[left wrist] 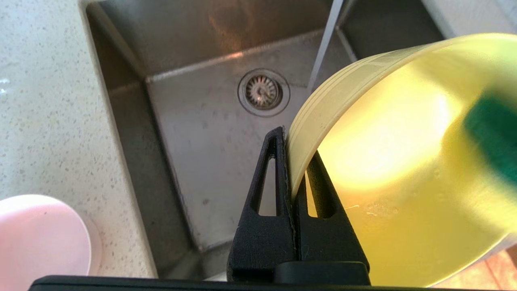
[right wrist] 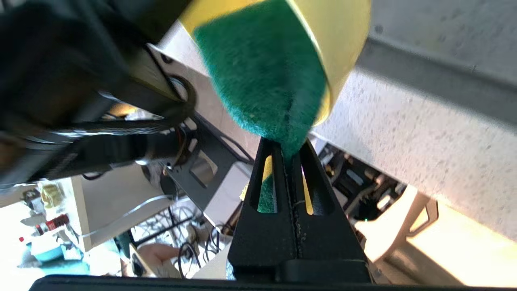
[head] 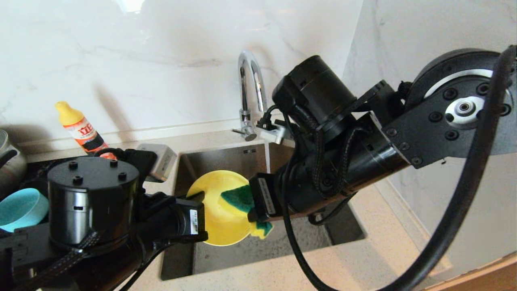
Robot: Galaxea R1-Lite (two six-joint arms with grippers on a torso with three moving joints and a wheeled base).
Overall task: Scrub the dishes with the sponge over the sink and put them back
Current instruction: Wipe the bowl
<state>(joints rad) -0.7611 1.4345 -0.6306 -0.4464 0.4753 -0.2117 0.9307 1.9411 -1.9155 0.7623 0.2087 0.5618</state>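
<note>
My left gripper [head: 198, 197] holds the yellow bowl [head: 218, 220] tilted on its side over the sink [head: 226, 161], shut on its rim. In the left wrist view the left gripper [left wrist: 293, 149] pinches the wall of the yellow bowl [left wrist: 404, 182], one finger inside and one outside. The right gripper [head: 253, 202] is shut on the sponge [head: 238, 197], and the green face presses into the bowl's inside. Seen from the right wrist, the right gripper [right wrist: 287, 145] clamps the sponge [right wrist: 262, 68] against the yellow bowl [right wrist: 343, 40]. The teal-blue bowl [head: 20, 208] sits at far left, and the pink bowl [left wrist: 36, 234] rests on the counter.
The arched faucet [head: 250, 93] stands behind the sink, just above my right arm. A yellow-capped detergent bottle [head: 80, 129] leans at the back left beside a steel pot [head: 8, 157]. The drain strainer [left wrist: 263, 92] lies below the bowl. Speckled counter surrounds the basin.
</note>
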